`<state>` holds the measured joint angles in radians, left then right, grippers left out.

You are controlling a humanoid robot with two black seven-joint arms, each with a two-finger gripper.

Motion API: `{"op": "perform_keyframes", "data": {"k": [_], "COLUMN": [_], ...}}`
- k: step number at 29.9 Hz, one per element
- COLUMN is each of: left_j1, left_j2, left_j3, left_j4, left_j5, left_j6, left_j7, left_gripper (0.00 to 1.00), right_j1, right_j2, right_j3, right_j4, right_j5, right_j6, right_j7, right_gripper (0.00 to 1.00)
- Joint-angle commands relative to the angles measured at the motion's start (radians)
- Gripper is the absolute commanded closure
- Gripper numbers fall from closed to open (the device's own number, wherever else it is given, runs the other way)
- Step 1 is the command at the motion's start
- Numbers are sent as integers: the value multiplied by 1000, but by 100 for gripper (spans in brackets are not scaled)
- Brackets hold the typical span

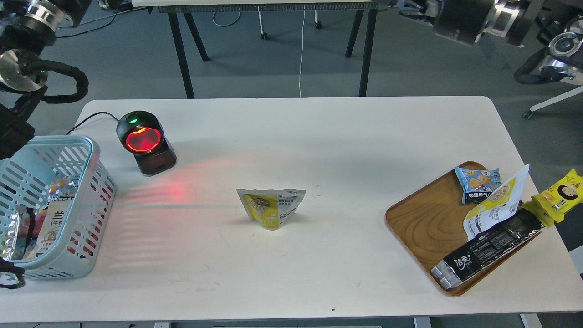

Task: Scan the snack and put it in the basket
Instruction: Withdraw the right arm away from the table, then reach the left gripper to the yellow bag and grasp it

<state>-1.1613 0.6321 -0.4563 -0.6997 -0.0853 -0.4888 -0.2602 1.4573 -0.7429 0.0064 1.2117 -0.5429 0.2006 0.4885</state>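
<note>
The snack (271,207), a small yellow pouch with a round nut picture, stands alone on the white table near its middle. No gripper touches it. The light blue basket (93,182) sits at the table's left edge and holds several packets. Of my right arm only the wrist (460,23) shows, at the top right corner, high above the table; its gripper end is cut off by the top edge. Parts of my left arm (23,75) show at the top left; its gripper is out of view.
A black scanner (145,143) with a glowing red window stands right of the basket and casts red light on the table. A wooden tray (423,223) at the right holds a blue packet (478,182), a yellow-and-white pouch (494,207) and a black packet (489,248). A yellow packet (562,193) lies beside it.
</note>
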Motion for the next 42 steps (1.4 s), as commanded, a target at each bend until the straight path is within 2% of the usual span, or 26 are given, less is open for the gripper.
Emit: {"op": "perform_keyframes", "data": {"k": [1, 7, 10, 14, 17, 20, 22, 25, 28, 33, 38, 42], "left_j1": [-64, -159, -193, -202, -187, -172, -170, -167, -156, -49, 29, 37], "left_j2": [92, 149, 135, 69, 64, 77, 81, 72, 66, 29, 8, -8], "left_j3": [19, 15, 13, 19, 25, 120, 183, 232, 283, 297, 294, 298], "left_j4": [-130, -360, -417, -498, -631, -795, -862, -912, -943, -965, -963, -956], "left_j5": [157, 534, 698, 893, 1068, 1295, 1444, 1606, 1815, 2088, 2213, 2216], "left_j6": [0, 0, 0, 0, 0, 0, 0, 0, 0, 0, 0, 0], "left_j7": [22, 16, 16, 18, 26, 22, 12, 24, 24, 21, 18, 21], "left_gripper": [1, 1, 2, 11, 12, 13, 22, 28, 28, 30, 43, 45], "right_j1": [-109, -287, -340, -417, -494, -589, -629, -649, -660, -661, -663, -663], "right_j2": [-13, 33, 66, 71, 71, 80, 118, 155, 157, 142, 126, 126], "right_j3": [90, 250, 305, 363, 423, 489, 521, 530, 530, 529, 526, 526], "right_j4": [-66, -254, -345, -360, -363, -363, -365, -367, -365, -356, -353, -353], "right_j5": [187, 521, 690, 881, 983, 1028, 1026, 1026, 1026, 1025, 1025, 1023], "right_j6": [5, 37, 100, 143, 186, 243, 253, 252, 252, 252, 252, 253], "right_j7": [0, 0, 0, 0, 0, 0, 0, 0, 0, 0, 0, 0], "right_gripper": [1, 1, 1, 1, 1, 1, 1, 1, 1, 1, 1, 1]}}
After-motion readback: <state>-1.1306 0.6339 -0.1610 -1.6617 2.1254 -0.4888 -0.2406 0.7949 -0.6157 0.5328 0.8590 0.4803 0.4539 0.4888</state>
